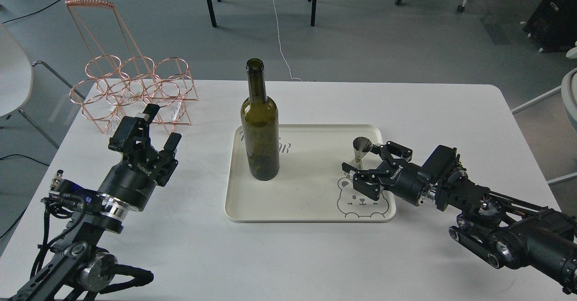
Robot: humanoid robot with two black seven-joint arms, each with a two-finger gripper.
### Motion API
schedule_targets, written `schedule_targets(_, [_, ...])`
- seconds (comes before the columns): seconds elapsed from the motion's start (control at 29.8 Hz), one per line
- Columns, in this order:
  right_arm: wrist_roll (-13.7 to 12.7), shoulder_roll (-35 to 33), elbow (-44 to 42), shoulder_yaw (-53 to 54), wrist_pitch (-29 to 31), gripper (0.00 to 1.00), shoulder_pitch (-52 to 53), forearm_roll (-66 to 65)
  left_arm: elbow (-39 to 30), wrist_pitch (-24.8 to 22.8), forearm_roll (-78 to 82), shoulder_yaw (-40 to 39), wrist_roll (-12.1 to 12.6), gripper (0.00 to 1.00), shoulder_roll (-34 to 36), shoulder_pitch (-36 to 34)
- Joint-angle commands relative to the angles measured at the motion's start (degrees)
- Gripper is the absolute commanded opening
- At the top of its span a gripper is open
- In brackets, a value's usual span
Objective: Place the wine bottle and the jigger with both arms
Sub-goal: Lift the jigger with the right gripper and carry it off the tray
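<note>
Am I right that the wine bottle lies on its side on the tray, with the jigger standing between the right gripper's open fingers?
Not quite: the head view shows the wine bottle standing upright on the tray. The jigger does stand between the right gripper's open fingers.

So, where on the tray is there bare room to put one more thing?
On the tray, the widest bare patch lies between the bottle and the jigger, reaching the near rim. The back right corner, behind the jigger, is also bare. The right side is crowded: the open right tool flanks the jigger above the bear drawing.
</note>
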Motion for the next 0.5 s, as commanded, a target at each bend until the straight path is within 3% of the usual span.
schedule_targets(0.0, [0.0, 0.0, -0.3, 0.0, 0.0, 0.25, 0.3, 0.0, 0.0, 0.0, 0.0, 0.1, 0.0, 0.98, -0.1, 0.1])
schedule_targets(0.23, [0.0, -0.1, 0.6, 0.1, 0.0, 0.14, 0.3, 0.4, -0.1, 0.0, 0.0, 0.1, -0.4, 0.98, 0.0, 0.4])
schedule_targets(0.47, [0.0, -2.0, 4.5, 3.5, 0.0, 0.14, 0.4, 2.2, -0.1, 0.0, 0.0, 0.1, -0.6, 0.98, 0.0, 0.7])
